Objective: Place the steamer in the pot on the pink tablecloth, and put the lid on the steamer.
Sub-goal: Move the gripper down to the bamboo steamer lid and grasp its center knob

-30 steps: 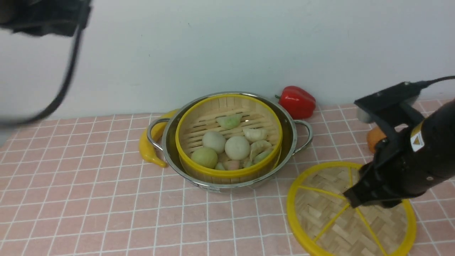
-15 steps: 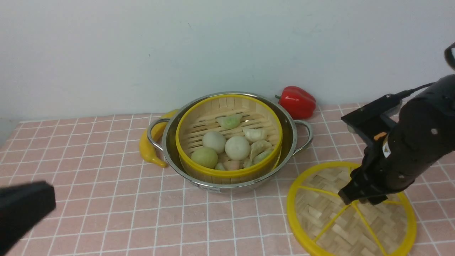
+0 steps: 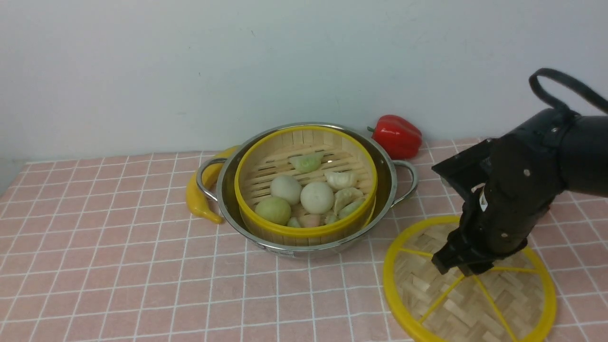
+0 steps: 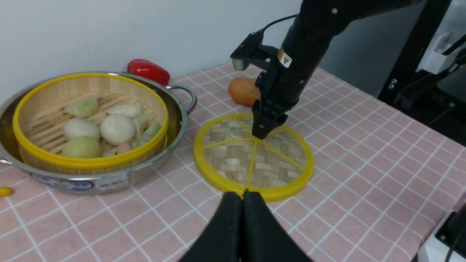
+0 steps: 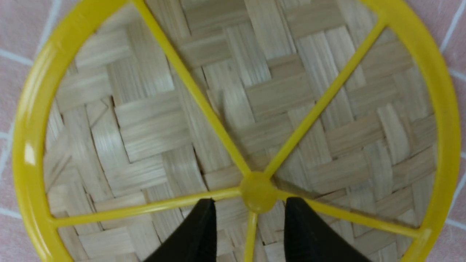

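While angled steeply down, the right pincer (image 5: 250,202) straddles the lid (image 5: 145,127) at its hub, part-open, empty.

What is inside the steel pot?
The steamer sits inside the pot, holding white and pale green buns and dumplings. The pot's floor beneath it is covered and cannot be seen.

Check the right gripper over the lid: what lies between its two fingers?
Between the open fingers of the right gripper lies one yellow spoke of the lid, its hub just beyond the fingertips. The right wrist view shows it.
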Motion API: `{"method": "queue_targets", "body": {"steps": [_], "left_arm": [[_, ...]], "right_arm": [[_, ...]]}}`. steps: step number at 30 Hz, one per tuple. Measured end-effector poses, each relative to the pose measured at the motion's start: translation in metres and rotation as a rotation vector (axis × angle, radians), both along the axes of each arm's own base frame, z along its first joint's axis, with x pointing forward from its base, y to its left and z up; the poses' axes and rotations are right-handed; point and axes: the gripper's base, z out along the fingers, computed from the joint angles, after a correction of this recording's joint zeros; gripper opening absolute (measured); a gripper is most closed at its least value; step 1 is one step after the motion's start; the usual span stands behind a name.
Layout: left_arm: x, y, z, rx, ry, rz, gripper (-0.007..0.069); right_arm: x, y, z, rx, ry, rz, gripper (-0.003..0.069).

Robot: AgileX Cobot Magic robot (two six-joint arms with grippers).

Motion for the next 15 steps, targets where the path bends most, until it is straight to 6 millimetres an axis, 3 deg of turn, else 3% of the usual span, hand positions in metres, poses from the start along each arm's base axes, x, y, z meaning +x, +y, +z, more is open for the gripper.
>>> {"method": "queue_targets", "body": {"steps": [15], "left_arm": [[0.0, 0.0, 0.0, -0.002, 0.0, -0.002, -0.0023]], "right_arm": [[0.006, 0.002, -0.015, -0.016, 0.012, 0.006, 0.0262]]}}
